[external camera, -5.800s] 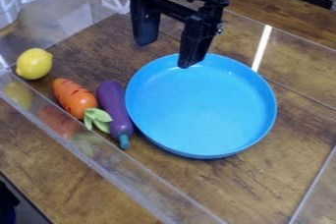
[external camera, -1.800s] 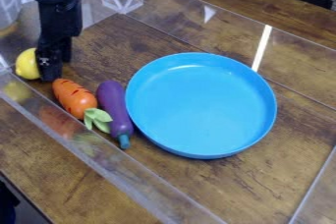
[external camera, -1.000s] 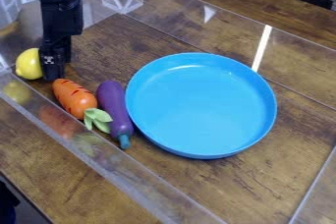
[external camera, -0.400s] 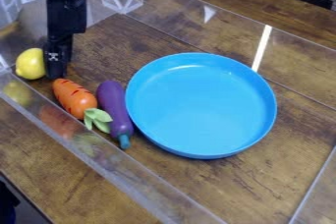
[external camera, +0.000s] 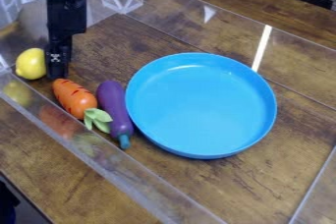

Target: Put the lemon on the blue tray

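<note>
The lemon [external camera: 30, 64] sits on the table – not on the blue tray [external camera: 203, 105] yet – and the gripper [external camera: 55, 66] beside it is spread apart, holding nothing.

Yellow lemon [external camera: 30, 64]; blue tray [external camera: 203, 105]; orange carrot [external camera: 74, 97]; purple eggplant [external camera: 114, 106].

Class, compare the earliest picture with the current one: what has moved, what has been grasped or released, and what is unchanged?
The end effector has moved from above the far rim of the blue tray across to the left and down, and now stands beside the lemon, pointing down with jaws open. Nothing has been grasped or released. The lemon, carrot, eggplant and tray lie where they were.
</note>
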Controlling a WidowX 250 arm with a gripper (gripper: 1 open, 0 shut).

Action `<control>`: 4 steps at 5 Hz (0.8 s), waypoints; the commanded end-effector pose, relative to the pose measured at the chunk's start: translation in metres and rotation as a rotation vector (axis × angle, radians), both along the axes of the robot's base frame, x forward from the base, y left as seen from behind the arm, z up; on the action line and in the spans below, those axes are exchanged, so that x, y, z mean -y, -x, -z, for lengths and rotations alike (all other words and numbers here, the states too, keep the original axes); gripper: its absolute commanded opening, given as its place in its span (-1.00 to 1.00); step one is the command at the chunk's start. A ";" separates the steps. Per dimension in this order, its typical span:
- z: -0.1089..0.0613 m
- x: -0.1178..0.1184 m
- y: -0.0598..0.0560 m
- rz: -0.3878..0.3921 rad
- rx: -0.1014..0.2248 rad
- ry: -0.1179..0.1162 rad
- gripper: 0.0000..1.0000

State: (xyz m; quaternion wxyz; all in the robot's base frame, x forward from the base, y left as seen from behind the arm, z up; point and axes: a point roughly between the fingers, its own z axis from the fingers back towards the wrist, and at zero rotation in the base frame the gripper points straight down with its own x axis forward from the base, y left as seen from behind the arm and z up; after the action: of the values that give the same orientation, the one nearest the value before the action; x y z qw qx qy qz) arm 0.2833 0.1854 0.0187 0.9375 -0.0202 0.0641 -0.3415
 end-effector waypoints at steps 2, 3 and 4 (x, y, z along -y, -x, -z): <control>-0.002 -0.002 0.011 -0.046 -0.023 0.007 1.00; -0.003 -0.006 0.017 -0.100 -0.033 0.010 1.00; -0.004 -0.010 0.022 -0.149 -0.042 0.011 1.00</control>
State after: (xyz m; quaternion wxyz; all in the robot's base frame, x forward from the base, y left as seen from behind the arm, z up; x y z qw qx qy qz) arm 0.2687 0.1869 0.0205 0.9529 -0.0370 0.0796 -0.2904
